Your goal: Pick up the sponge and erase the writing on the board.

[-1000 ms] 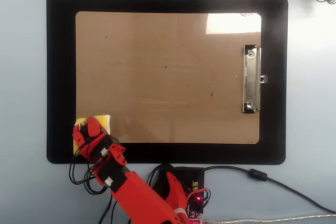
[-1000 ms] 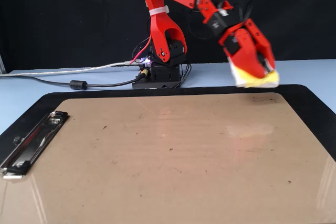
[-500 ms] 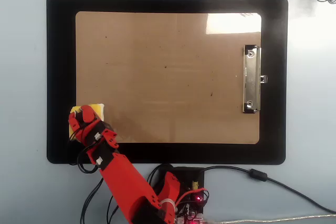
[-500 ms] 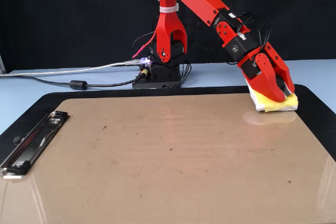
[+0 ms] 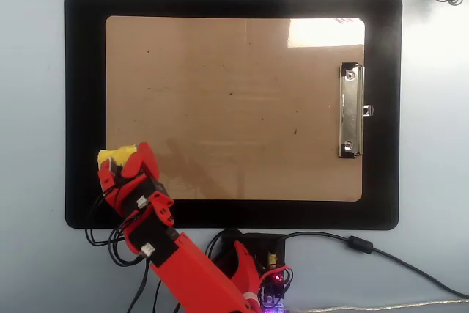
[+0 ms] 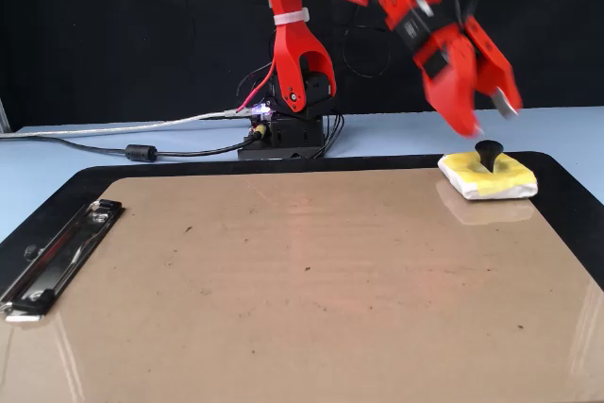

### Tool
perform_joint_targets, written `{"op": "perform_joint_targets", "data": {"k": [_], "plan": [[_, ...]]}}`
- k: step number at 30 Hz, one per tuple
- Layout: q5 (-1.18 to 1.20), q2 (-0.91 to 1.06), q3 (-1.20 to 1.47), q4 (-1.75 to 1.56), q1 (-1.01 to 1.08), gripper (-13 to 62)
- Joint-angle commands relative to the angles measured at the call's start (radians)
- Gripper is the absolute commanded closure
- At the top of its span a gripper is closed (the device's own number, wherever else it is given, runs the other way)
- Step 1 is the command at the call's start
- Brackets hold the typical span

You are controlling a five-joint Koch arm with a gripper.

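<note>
The yellow sponge (image 6: 488,176), with a dark knob in its middle, lies flat on the far right corner of the tan board (image 6: 302,280) in the fixed view. My red gripper (image 6: 489,121) hangs just above it, open and holding nothing. From overhead, the gripper (image 5: 123,166) covers most of the sponge (image 5: 117,155) at the lower left corner of the board (image 5: 234,108). The writing does not show; the board's surface has only small dark specks.
The board rests on a larger black mat (image 5: 80,108). Its silver clip (image 5: 351,111) sits at the right edge in the overhead view. The arm's base (image 6: 288,129) and its cables (image 6: 142,151) are behind the mat.
The gripper set the sponge down on the board's corner, opened and rose off it. The sponge now lies free.
</note>
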Motion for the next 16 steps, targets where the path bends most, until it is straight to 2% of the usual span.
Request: {"op": "perform_joint_targets", "data": {"k": [1, 7, 14, 16], "plan": [[0.081, 0.043, -0.081, 0.259, 0.118, 15.6], [0.249, 0.133, -0.018, 0.586, 0.430, 15.6], [0.249, 0.489, 0.399, 0.611, 0.483, 15.4], [0.252, 0.495, 0.445, 0.634, 0.483, 15.4]]}}
